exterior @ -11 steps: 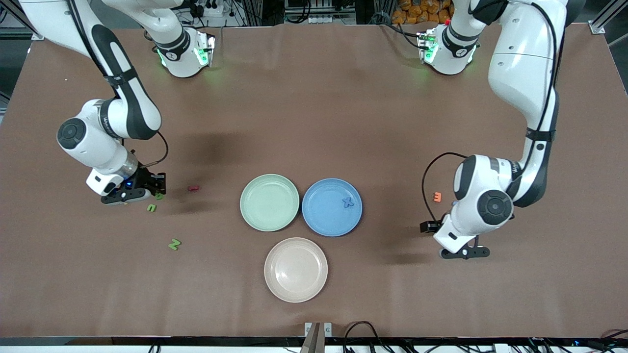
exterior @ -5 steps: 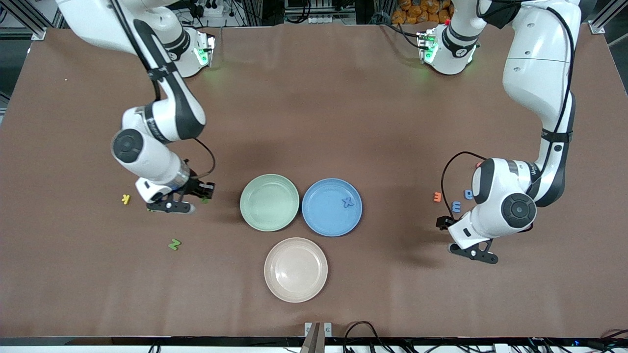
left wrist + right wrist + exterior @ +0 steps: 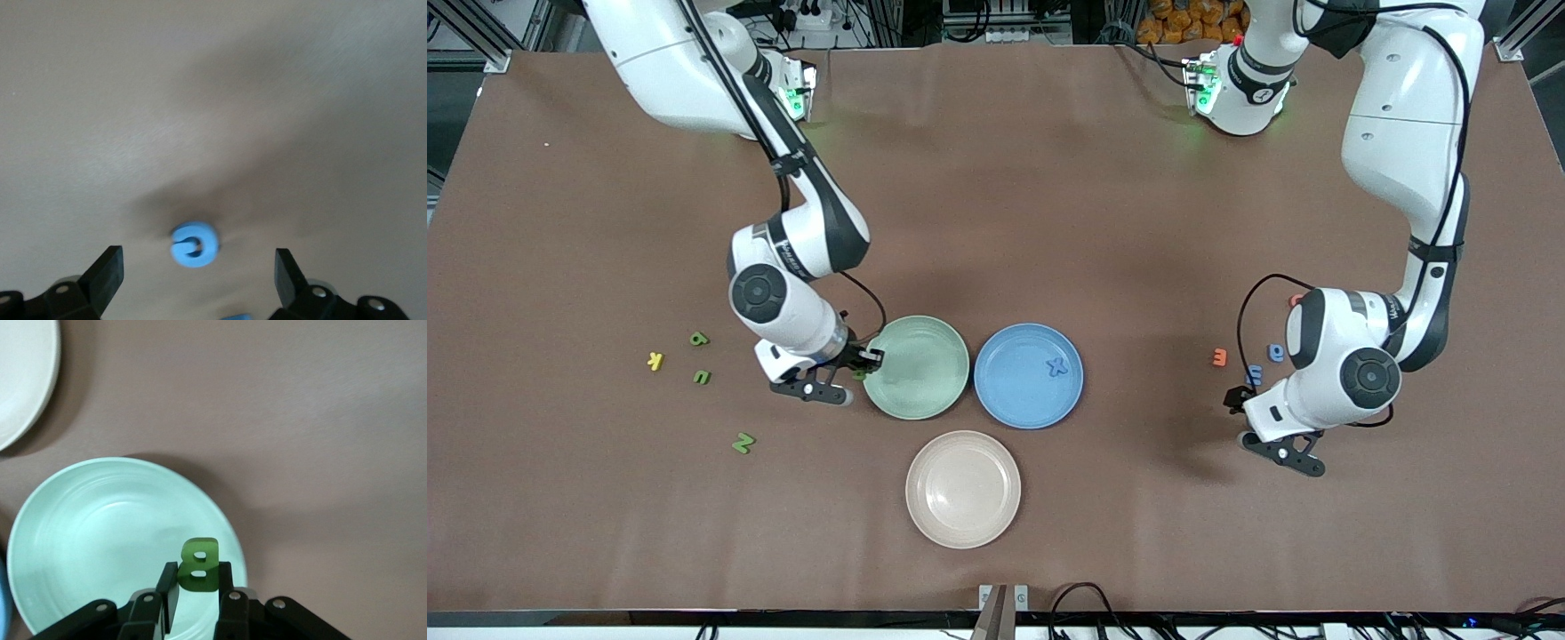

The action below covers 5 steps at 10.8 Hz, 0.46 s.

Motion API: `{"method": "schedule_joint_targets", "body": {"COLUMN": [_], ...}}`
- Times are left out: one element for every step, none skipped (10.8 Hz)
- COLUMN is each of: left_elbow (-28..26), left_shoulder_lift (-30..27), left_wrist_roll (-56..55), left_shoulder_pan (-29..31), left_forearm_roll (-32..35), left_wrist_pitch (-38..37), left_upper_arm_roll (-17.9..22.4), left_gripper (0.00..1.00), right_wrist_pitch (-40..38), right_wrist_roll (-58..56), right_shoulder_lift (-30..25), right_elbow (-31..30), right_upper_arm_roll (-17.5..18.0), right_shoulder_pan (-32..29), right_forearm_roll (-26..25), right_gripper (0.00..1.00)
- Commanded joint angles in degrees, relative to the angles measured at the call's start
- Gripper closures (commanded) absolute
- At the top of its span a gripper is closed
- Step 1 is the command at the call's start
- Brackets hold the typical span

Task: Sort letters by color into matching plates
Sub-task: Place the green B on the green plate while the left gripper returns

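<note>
My right gripper (image 3: 862,361) is shut on a green letter B (image 3: 197,565) and holds it over the rim of the pale green plate (image 3: 915,367), which also shows in the right wrist view (image 3: 87,533). The blue plate (image 3: 1029,376) holds a blue X (image 3: 1057,365). Three green letters (image 3: 699,338) (image 3: 702,377) (image 3: 742,442) lie toward the right arm's end. My left gripper (image 3: 1238,397) is open above two blue letters (image 3: 1276,353) (image 3: 1254,374). In the left wrist view a round blue letter (image 3: 195,244) lies on the table below the left gripper (image 3: 197,264), between its spread fingers.
A beige plate (image 3: 963,489) sits nearer the front camera than the two coloured plates. A yellow letter (image 3: 655,360) lies by the green letters. An orange letter (image 3: 1219,357) lies beside the blue letters.
My right arm has swung from the green letters to the green plate's rim, carrying the B. My left arm has shifted slightly, uncovering the two blue letters.
</note>
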Motion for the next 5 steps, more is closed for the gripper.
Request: {"method": "schedule_joint_targets", "body": {"left_elbow": [-1.3,-1.2,-1.2,-1.3,-1.3], "left_shoulder_lift": [-0.2,0.3,0.7,1.0,1.7], "left_wrist_roll": [6.5,6.7,6.6,6.0,5.8], "left_shoulder_pan": [3.2,3.3,2.9,2.7,2.8], "left_forearm_roll": [0.0,-1.1,-3.0,-3.4,-3.5], "left_wrist_pitch": [1.4,1.5,1.6,2.9,3.9], "left_upper_arm_roll": [-1.1,-1.4,-1.4,-1.3,-1.4], "left_gripper": [0.0,0.0,0.0,0.0,0.0], "right_wrist_pitch": [-1.5,-1.5,-1.6,-2.0,-4.1], "right_wrist_roll": [5.7,5.9,5.9,5.8,5.1], "right_shoulder_lift": [4.6,5.0,5.0,5.0,4.8], "right_elbow": [6.2,6.5,6.6,6.4,6.6], "right_upper_arm_roll": [-0.4,-0.4,-0.4,-0.5,-0.6], "right_shoulder_pan": [3.4,4.0,3.9,3.7,3.2], "right_forearm_roll": [0.4,0.5,0.8,0.8,0.2], "right_gripper": [0.75,0.75,0.55,0.01,0.0]}}
